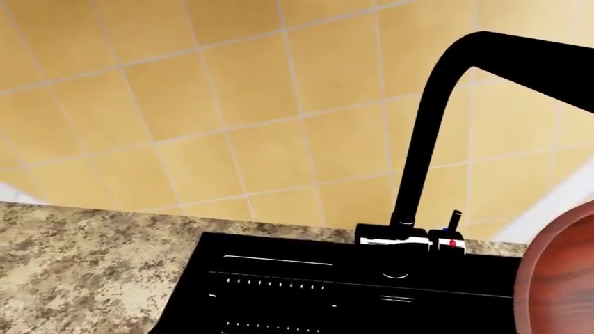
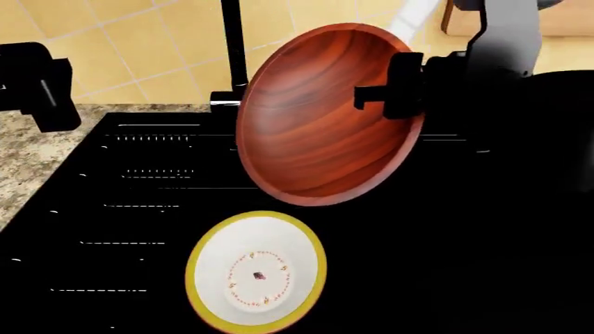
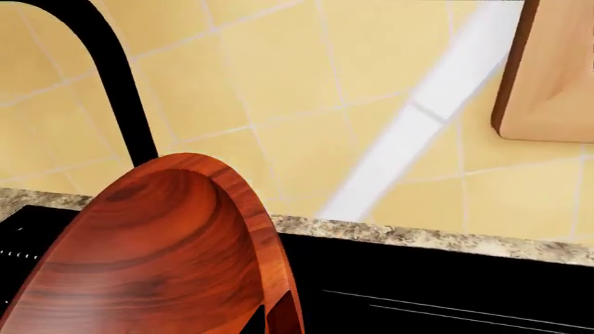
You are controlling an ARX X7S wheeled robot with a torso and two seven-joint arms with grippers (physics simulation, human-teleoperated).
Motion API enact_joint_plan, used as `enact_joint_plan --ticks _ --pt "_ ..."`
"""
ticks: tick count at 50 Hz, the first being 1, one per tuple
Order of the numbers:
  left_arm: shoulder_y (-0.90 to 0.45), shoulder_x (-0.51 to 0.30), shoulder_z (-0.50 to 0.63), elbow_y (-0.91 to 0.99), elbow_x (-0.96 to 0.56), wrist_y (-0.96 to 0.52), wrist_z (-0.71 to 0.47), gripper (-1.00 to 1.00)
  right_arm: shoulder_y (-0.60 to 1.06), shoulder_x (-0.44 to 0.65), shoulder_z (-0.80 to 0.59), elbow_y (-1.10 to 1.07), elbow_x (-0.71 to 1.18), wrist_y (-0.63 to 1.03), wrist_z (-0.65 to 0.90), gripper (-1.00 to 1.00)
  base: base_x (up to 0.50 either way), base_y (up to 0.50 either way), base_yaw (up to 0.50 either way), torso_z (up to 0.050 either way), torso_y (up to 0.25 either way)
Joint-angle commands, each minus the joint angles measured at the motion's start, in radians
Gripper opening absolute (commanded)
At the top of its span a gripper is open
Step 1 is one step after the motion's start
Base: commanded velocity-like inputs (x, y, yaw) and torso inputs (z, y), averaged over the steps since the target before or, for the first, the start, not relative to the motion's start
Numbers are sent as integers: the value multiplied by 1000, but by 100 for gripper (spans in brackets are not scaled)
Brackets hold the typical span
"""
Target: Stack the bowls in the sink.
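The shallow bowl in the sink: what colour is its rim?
Yellow, around the white shallow bowl; the head view shows it best.

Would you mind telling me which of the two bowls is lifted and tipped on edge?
The reddish-brown wooden bowl, gripped at its rim by the right end effector; the white yellow-rimmed bowl lies flat in the sink.

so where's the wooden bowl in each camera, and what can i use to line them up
Head view: the wooden bowl fills the upper centre, tipped on edge, held at its rim by the right gripper, above the white bowl.
Left wrist view: only a rim sliver at the picture's right edge.
Right wrist view: large, lower left.
Shared landmark: the black faucet.
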State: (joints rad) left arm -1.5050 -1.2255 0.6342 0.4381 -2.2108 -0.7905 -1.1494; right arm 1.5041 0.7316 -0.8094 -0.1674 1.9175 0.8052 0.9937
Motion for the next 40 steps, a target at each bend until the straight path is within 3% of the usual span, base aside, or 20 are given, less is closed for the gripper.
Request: enact_joint_plan --ticks 1,19,40 --pt "-5 -11 -5 0 -5 -4 -3 100 9 -58 -21 51 32 29 -31 -100 0 0 0 0 10" --pt "10 -28 -12 6 1 2 9 100 18 -110 -47 86 60 66 -93 -100 0 0 0 0 0" --pt "25 -31 -13 10 11 5 19 100 -92 -213 -107 189 -74 18 -248 -100 0 0 0 0 0"
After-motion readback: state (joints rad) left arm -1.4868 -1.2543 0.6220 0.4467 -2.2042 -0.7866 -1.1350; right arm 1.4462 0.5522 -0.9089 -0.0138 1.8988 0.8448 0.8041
